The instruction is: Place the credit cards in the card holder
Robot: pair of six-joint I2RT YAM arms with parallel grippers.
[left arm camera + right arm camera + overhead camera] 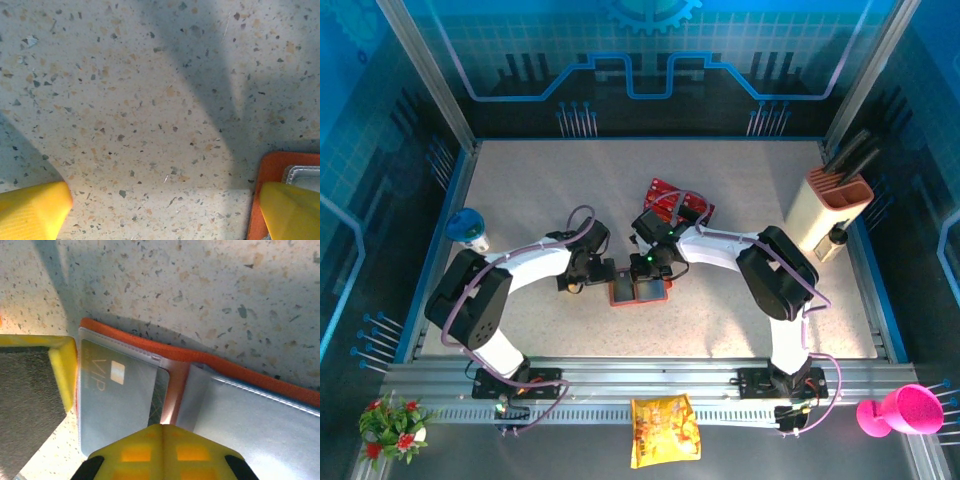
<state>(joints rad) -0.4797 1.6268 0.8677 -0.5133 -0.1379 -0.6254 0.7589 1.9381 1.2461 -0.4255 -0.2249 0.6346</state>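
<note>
1 card holder [640, 291] lies open; left gripper [607, 271] spread wide at its left edge, right gripper [648, 264] closed above.

Top view: card holder [638, 292] too small to read pockets; credit cards [678, 203] partly under right arm [720, 243], count unclear. Left wrist: card holder cropped at frame's bottom-right corner. Right wrist: right gripper [162, 442] covers its lower edge, right end cropped.
</note>
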